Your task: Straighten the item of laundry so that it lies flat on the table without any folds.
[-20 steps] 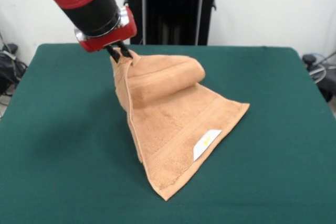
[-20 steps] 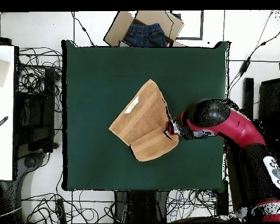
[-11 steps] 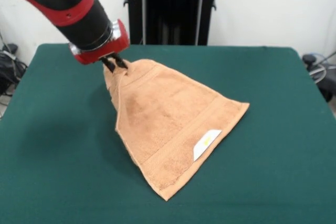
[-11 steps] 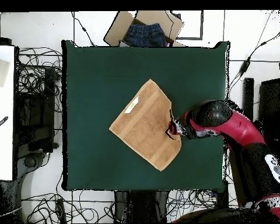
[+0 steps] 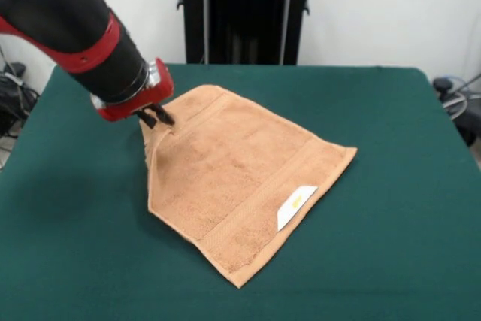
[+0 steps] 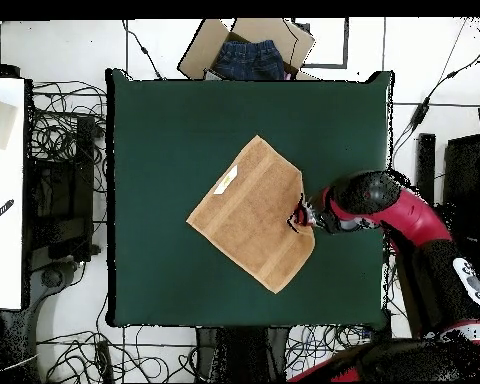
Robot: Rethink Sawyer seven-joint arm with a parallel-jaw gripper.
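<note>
Front view: pincer [image 5: 158, 118] is gripping the now unrolled tan terry towel's [image 5: 244, 178] raised left corner, nearly flattening it.

A robotics lab, my workplace.
My green-felt table [image 6: 164, 150] stands on a pale floor amid tangled cables [image 6: 59, 130]; at its 12 o'clock edge sits a cardboard box [image 6: 246, 48] of clothes, overhead view.

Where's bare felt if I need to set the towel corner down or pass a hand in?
Bare table surrounds the towel: broad on the label side, along both long edges. Crowded only where the end effector, shut on the towel corner, and its arm overhang.
</note>
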